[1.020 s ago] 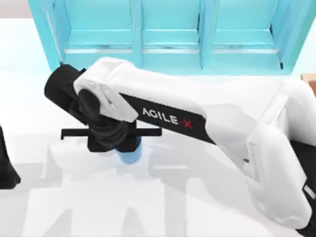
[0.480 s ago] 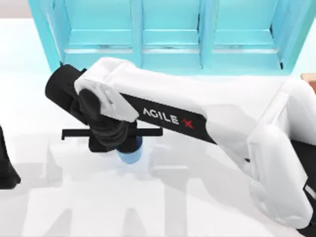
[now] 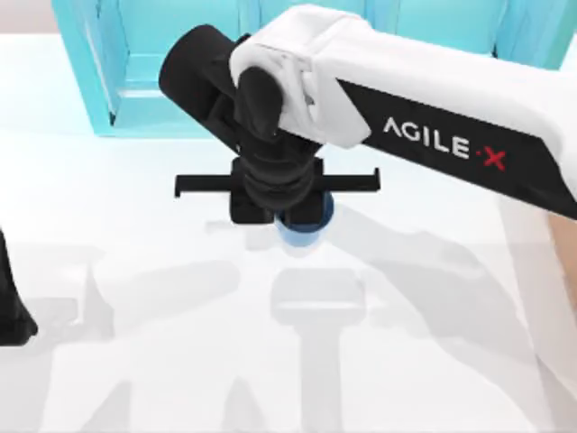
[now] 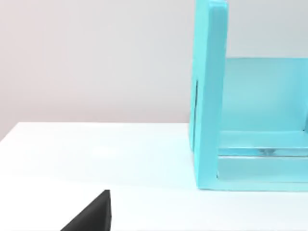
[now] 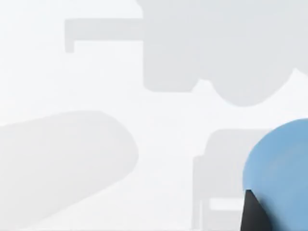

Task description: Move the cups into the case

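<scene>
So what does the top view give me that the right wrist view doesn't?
Top view alone: the right arm reaching in from the right, the right gripper out in front of the turquoise cabinet, and the parked left arm at the left edge. Right wrist view alone: a close look at the cup's side with a dark finger against it, and the gripper's shadow well clear of the cup, which suggests the cup is lifted. Both share the blue cup under the gripper and the white table.

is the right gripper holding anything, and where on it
The right gripper holds a blue cup above the table; the exact grip point is hidden. The left arm is parked at the left edge.
</scene>
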Robot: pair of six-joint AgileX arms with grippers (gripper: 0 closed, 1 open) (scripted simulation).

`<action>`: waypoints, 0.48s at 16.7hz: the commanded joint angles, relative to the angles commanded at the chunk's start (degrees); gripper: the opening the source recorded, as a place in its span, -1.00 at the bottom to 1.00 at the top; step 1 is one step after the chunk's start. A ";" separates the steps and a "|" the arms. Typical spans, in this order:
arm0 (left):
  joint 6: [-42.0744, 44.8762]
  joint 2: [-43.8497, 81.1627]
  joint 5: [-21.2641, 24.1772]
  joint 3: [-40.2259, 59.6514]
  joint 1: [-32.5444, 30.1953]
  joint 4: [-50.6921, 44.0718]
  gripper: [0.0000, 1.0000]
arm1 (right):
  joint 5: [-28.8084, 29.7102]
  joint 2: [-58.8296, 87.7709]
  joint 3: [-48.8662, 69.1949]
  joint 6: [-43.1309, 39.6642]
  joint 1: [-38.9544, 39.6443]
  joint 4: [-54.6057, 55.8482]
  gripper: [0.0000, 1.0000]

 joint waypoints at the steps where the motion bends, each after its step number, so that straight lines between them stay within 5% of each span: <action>1: 0.00 0.00 0.00 0.00 0.00 0.00 1.00 | -0.22 -2.31 -1.95 -0.76 -0.71 -0.43 -1.00; 8: 0.00 0.00 0.00 0.00 0.00 0.00 1.00 | -0.46 -5.46 -4.82 -2.10 -1.72 -1.03 -1.00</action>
